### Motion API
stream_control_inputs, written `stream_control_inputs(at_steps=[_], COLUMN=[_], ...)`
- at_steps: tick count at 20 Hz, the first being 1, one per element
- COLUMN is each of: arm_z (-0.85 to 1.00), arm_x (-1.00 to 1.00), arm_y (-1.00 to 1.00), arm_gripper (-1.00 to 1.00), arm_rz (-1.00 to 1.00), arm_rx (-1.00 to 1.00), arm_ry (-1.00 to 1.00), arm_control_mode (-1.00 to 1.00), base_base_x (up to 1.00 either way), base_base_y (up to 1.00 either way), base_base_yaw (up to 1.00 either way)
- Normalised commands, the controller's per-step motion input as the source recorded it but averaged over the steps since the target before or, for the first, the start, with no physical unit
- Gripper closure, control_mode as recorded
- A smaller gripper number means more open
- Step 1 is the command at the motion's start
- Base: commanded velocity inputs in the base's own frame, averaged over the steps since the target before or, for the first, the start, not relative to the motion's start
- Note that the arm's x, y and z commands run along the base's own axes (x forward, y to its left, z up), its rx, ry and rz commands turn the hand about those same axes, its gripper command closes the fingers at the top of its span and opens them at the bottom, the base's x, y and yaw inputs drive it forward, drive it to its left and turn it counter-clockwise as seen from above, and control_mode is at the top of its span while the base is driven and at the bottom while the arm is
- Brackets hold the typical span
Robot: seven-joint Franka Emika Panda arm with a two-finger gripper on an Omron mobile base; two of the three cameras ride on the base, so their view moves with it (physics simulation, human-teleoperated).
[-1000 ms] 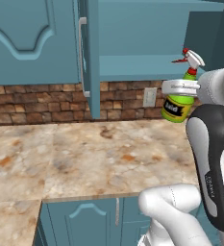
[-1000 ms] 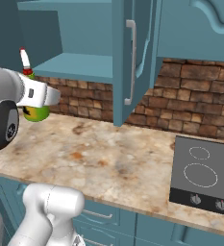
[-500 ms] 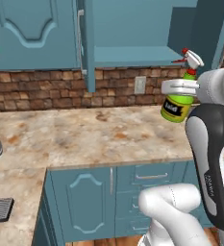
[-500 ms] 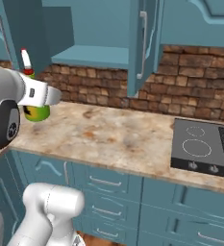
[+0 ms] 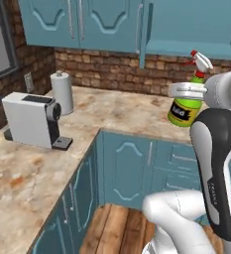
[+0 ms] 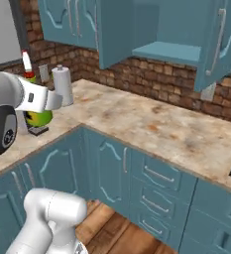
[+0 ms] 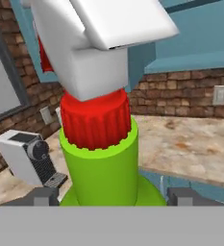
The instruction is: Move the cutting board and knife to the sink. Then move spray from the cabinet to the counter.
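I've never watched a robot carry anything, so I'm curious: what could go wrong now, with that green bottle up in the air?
1. The spray bottle hangs in the claw beyond the counter edge, above the wooden floor; a slip would likely drop it there.
2. The coffee machine and paper towel roll stand on the counter; a wide swing might knock them.

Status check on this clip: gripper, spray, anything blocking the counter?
Gripper shut on spray, bottle upright, held above the floor, off the counter. Cabinet open. Coffee machine and paper towel roll stand at the corner.
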Motion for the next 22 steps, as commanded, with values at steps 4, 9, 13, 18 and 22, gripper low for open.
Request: stream_control_inputs(at_steps=[4, 9, 13, 18, 22], arm_z=[0.0, 0.0, 0.0, 0.0, 0.0], arm_x=[0.0, 0.0, 0.0, 0.0, 0.0], arm_y=[0.0, 0.0, 0.0, 0.0, 0.0], arm_gripper=[1.0, 1.0, 1.0, 1.0, 1.0], arm_rz=[0.0, 0.0, 0.0, 0.0, 0.0], arm_rx=[0.0, 0.0, 0.0, 0.0, 0.0], arm_ry=[0.0, 0.0, 0.0, 0.0, 0.0], arm_control_mode=[1.0, 1.0, 1.0, 1.0, 1.0], base_base_x=[0.0, 0.07, 0.3, 0.99, 0.88], base_base_y=[-0.09, 0.0, 0.0, -0.36, -0.16], base_base_yaw=[1.0, 1.0, 0.96, 0.63, 0.47])
